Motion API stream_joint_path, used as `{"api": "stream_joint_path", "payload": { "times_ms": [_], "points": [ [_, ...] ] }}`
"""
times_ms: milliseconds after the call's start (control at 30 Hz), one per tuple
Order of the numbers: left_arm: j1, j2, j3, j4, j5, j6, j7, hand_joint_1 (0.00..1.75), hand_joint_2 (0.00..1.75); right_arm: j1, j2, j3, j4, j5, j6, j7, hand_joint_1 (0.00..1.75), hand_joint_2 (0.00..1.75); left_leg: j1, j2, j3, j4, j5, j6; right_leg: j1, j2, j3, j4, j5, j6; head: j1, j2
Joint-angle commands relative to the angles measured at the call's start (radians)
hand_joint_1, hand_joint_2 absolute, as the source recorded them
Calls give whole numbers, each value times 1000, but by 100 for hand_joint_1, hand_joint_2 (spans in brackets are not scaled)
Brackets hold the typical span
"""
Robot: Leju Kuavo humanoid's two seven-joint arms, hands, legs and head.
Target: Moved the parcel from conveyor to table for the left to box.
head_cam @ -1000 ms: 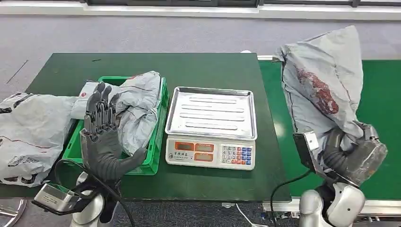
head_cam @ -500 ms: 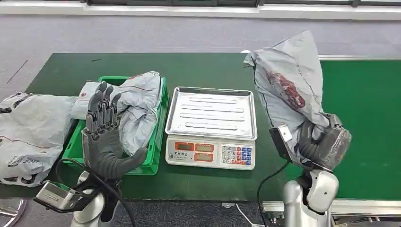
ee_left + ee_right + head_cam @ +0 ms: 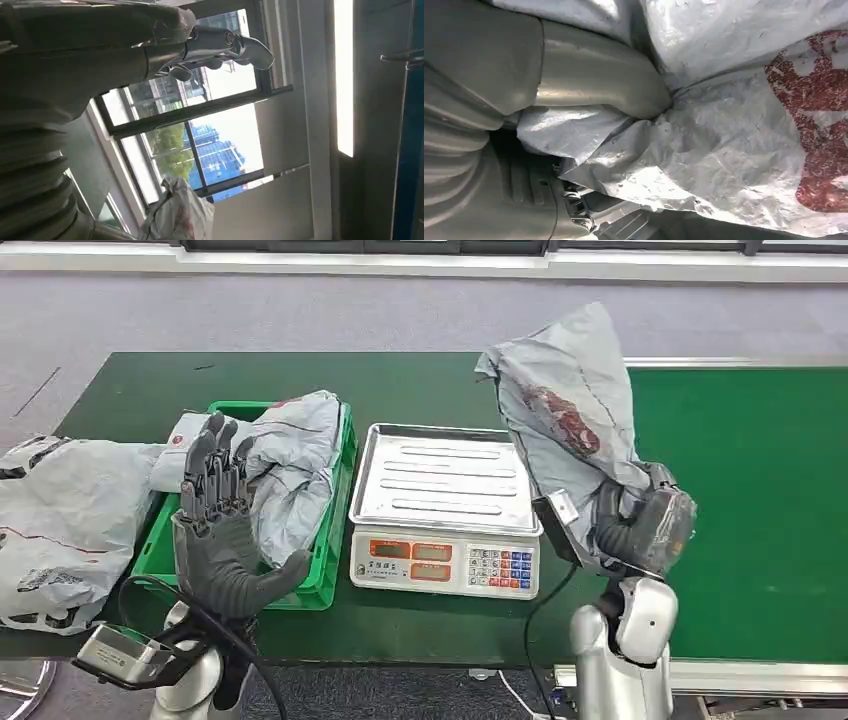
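left hand [image 3: 225, 530]: raised, palm up, fingers apart, nothing held | right hand [image 3: 640, 525]: raised, fingers clenched

No text, brand or number can be read. The scale [image 3: 445, 565] carries three orange display windows and a coloured keypad, too small to make out; the parcel [image 3: 565, 405] bears a red print toward its 3 o'clock side, shapeless and unreadable.

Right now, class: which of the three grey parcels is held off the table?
The parcel with the red print, gripped upright by the right hand beside the scale; the others lie in the green crate and at the table's left end.
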Motion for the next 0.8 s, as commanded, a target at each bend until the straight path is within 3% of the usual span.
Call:
{"api": "stream_joint_path", "payload": {
  "times_ms": [33, 367, 600, 800],
  "points": [
    [-33, 34, -35, 54, 2, 8, 4, 0, 175, -87, 0, 60, 146, -7, -1, 6, 175, 175, 0, 2, 3, -1, -1, 1, 1, 2, 3, -2, 0, -2, 0, 0],
    [-61, 39, -49, 85, 18, 3, 4, 0, 175, -163, -14, 120, 254, -1, -1, 5, 175, 175, 0, 2, 1, -1, 0, 0, 0, 2, 1, -1, 1, -1, 0, 0],
    [-103, 28, -64, 131, 39, -13, 4, 0, 175, -270, -105, 362, 362, -1, -1, 199, 175, 175, 0, 2, 2, -1, 0, 1, 0, 2, 1, -1, 1, -1, 0, 0],
    [-116, 16, -63, 144, 31, -17, 4, 0, 175, -335, -89, 391, 490, -1, -1, 216, 175, 175, 0, 1, 4, -2, 0, 1, 1, 1, 3, -2, 1, -2, 0, 0]
  ]
}}
